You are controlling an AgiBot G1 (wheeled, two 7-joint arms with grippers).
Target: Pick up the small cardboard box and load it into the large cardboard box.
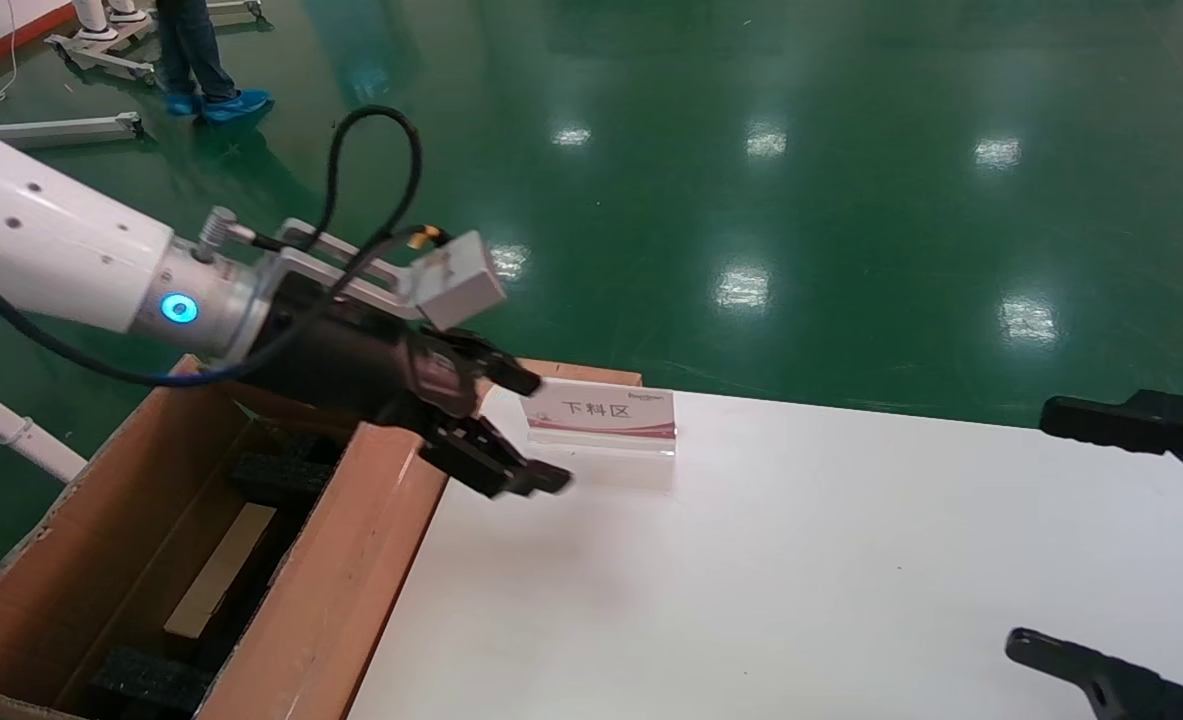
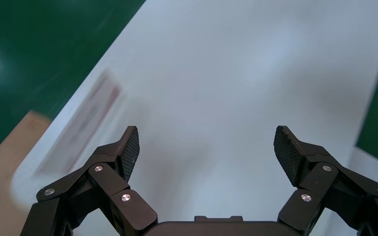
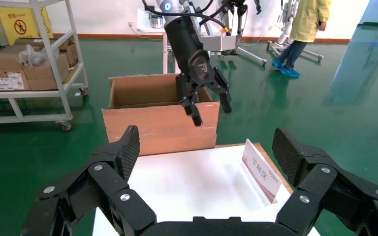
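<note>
left gripper [image 1: 511, 430]: fingers spread wide, empty, hanging over the table [image 1: 801, 560] edge next to the big box [image 1: 321, 590]
right gripper [image 3: 206, 152]: spread too, empty, parked over the table's right side
sign [image 1: 601, 415]: standing just past the left gripper

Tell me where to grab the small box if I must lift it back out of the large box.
Pinch the small box across its pale narrow top edge, coming straight down with the open left claw. It seems to stand on edge between foam blocks in the large box, so only that edge shows.
</note>
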